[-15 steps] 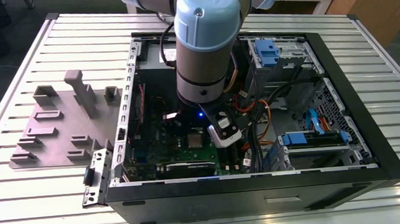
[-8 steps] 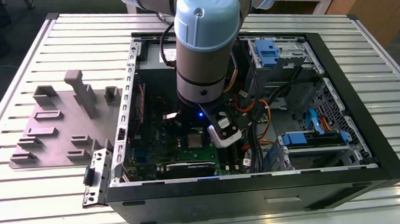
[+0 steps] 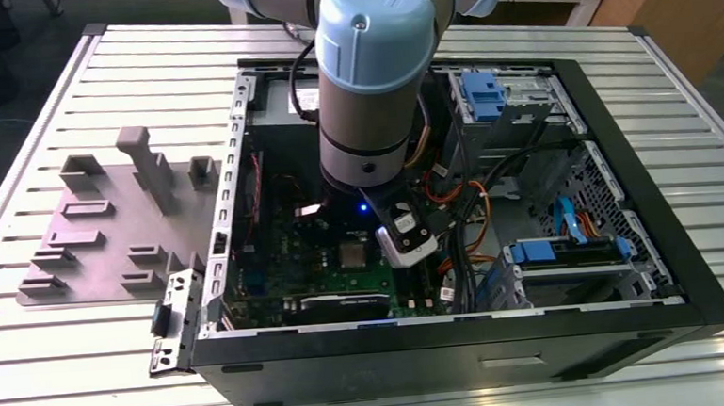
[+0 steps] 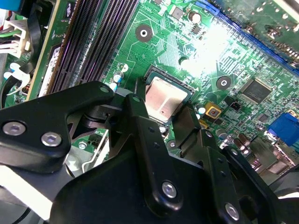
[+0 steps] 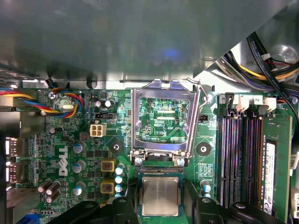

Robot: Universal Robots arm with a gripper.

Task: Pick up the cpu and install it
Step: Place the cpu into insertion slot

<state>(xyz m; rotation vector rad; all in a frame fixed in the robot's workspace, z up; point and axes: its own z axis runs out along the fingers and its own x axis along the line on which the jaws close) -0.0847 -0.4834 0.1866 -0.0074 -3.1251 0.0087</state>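
A ribbed metal table (image 3: 72, 391) carries a grey fixture plate (image 3: 101, 247) at the exterior view's left and an open computer case (image 3: 472, 357) (lying on its side). Inside the case lies the green motherboard (image 5: 70, 154). The cpu (image 5: 160, 196) sits flat in its socket, just beside the raised socket frame (image 5: 161, 123). The gripper (image 5: 161, 207) is closed: its fingers (image 5: 124, 210) grip the chip.

This looks like a robotics lab or test workshop. A slatted aluminium workbench (image 3: 96, 370) fills most of the exterior view, and at its centre a robot arm (image 3: 373, 80) reaches into an opened desktop computer case (image 3: 473, 361) lying on its side. A grey jig plate (image 3: 112, 232) with moulded holders lies at centre left, and wooden office furniture (image 3: 684, 9) stands at upper right.
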